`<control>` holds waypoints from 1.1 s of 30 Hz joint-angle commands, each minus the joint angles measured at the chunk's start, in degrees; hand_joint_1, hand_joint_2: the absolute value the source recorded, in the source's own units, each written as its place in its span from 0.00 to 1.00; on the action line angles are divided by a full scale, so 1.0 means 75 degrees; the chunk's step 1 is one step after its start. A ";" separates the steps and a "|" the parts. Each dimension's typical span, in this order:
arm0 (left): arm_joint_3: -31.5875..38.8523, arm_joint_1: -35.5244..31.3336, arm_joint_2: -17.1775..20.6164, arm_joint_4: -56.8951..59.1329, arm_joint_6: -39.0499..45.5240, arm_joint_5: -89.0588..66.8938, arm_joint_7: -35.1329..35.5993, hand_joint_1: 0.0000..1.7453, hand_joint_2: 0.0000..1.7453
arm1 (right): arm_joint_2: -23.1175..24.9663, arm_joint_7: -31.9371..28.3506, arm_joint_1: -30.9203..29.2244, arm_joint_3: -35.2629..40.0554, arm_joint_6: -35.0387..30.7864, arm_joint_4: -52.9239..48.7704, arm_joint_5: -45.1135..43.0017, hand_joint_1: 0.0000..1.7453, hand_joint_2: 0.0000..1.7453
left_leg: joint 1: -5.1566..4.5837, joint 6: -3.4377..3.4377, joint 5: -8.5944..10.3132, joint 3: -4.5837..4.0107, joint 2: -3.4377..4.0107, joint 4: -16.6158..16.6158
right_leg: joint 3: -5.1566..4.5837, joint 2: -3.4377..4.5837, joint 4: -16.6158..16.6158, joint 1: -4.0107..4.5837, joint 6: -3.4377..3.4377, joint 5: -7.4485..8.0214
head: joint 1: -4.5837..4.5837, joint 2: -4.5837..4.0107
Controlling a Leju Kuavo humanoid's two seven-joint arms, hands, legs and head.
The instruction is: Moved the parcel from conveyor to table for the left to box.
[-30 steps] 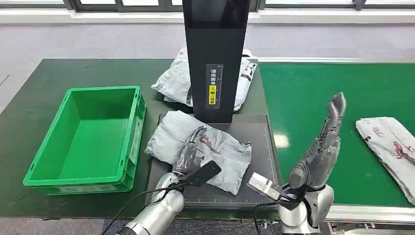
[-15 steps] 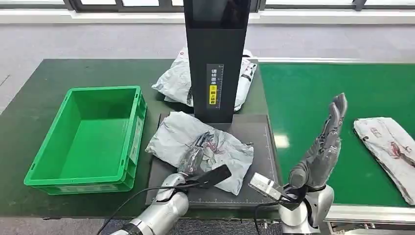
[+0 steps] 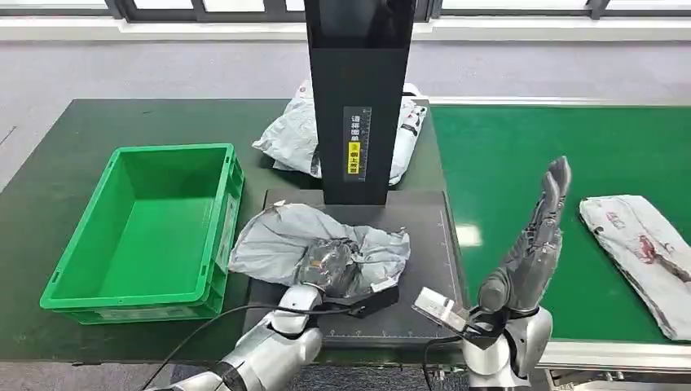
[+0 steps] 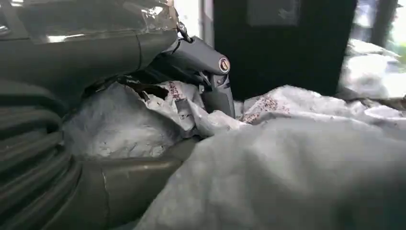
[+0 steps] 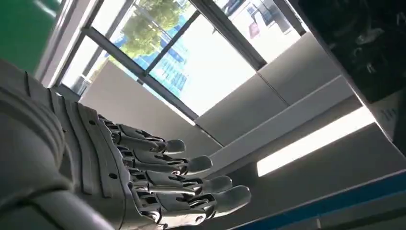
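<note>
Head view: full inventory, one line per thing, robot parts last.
parcel on the mat: 1, grey, crumpled, on the black mat, gripped by the left hand
parcel behind the stand: 1, grey-white, on the table, partly hidden by the stand
parcel on the conveyor: 1, grey-white with red print, far right
crate: 1, green, empty, left on the table
mat: 1, black, table centre
stand: 1, black, upright at the mat's back edge
table: 1, dark green
conveyor: 1, bright green, right
left hand: 1, dark, grips the parcel
right hand: 1, grey, raised, fingers straight, empty
</note>
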 commanded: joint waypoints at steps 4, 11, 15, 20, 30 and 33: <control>-0.0327 0.0301 0.0661 -0.1372 0.0791 -0.1642 0.1358 1.00 1.00 | 0.0455 0.0206 0.0330 -0.0156 0.0017 0.0292 0.0160 0.00 0.00 | 0.0009 -0.0006 0.0005 0.0008 0.0004 -0.0020 | 0.0008 0.0000 -0.0021 0.0011 -0.0012 0.0006 | -0.0003 0.0000; -0.1440 0.0777 0.2085 -0.5139 0.0791 -0.2356 0.3029 1.00 1.00 | 0.0455 0.0286 0.0348 -0.0118 0.0017 0.0300 0.0239 0.00 1.00 | 0.0012 -0.0010 0.0000 -0.0005 0.0013 -0.0016 | -0.0007 0.0008 -0.0011 0.0013 -0.0017 0.0001 | -0.0003 0.0000; -0.1440 0.0777 0.2085 -0.5139 0.0791 -0.2356 0.3029 1.00 1.00 | 0.0455 0.0286 0.0348 -0.0118 0.0017 0.0300 0.0239 0.00 1.00 | 0.0008 -0.0006 0.0002 -0.0013 -0.0003 -0.0014 | -0.0014 -0.0005 -0.0008 0.0011 -0.0013 -0.0002 | 0.0000 0.0000; -0.2207 -0.0489 0.3710 -0.6922 0.0791 -0.2356 0.4048 1.00 1.00 | 0.0455 0.0289 0.0467 -0.0284 0.0017 0.0094 0.0241 0.00 1.00 | 0.0012 -0.0010 0.0002 -0.0023 0.0006 -0.0010 | -0.0026 0.0002 -0.0001 0.0014 -0.0021 -0.0001 | -0.0003 -0.0003; -0.1762 -0.1003 0.4697 -0.7814 0.0791 -0.2356 0.4048 1.00 1.00 | 0.0455 0.0197 0.0439 -0.0423 0.0017 0.0094 0.0134 0.00 1.00 | 0.0021 -0.0022 0.0013 -0.0023 0.0008 -0.0007 | -0.0031 0.0005 0.0005 0.0021 -0.0023 0.0002 | -0.0003 -0.0003; -0.1378 -0.0743 0.4764 -0.7825 0.0791 -0.2356 0.4048 1.00 1.00 | 0.0455 0.0221 0.0445 -0.0419 0.0017 0.0096 0.0174 0.00 1.00 | 0.0020 -0.0023 0.0015 -0.0017 0.0008 -0.0013 | -0.0023 0.0006 -0.0001 0.0019 -0.0024 0.0003 | -0.0003 0.0000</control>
